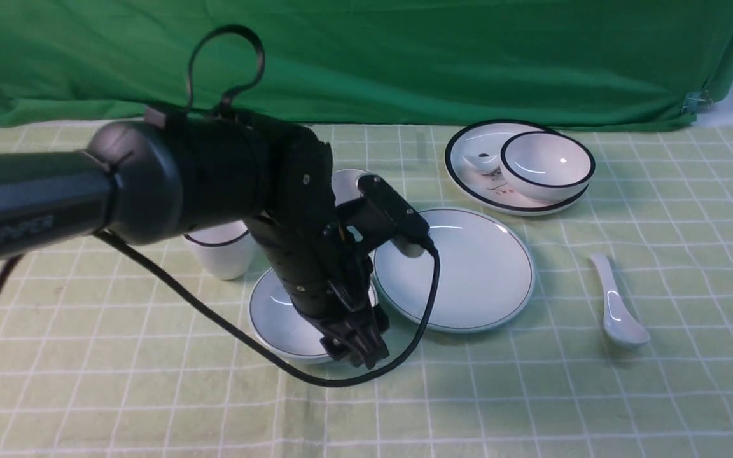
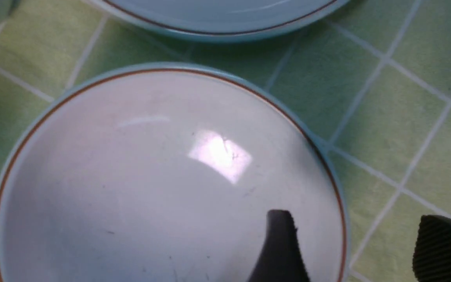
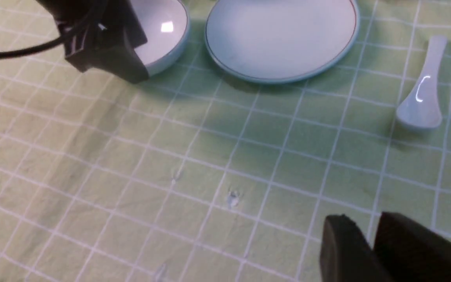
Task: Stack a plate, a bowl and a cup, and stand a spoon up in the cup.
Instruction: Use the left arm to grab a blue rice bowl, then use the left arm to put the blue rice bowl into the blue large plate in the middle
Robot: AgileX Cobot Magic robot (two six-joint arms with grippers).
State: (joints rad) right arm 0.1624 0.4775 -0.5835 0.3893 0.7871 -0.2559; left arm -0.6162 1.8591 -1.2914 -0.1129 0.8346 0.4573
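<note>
Left fingers [image 2: 282,246] astride bowl [image 2: 151,184] rim.
Spread wide, one inside, one outside at bowl's 4 o'clock; bowl pale, glossy, thin dark rim line.

The right gripper [image 3: 368,231], jaws together, hovers over the checked cloth [image 3: 170,156]. Beyond lie the plate [image 3: 280,35], the spoon [image 3: 421,90] and the bowl [image 3: 163,31], which is partly hidden by the left arm [image 3: 100,35].

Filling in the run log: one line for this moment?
phase: bowl pickup | left pincer: open, straddling bowl rim | plate: bare | spoon: right of plate | stacked: nothing
</note>
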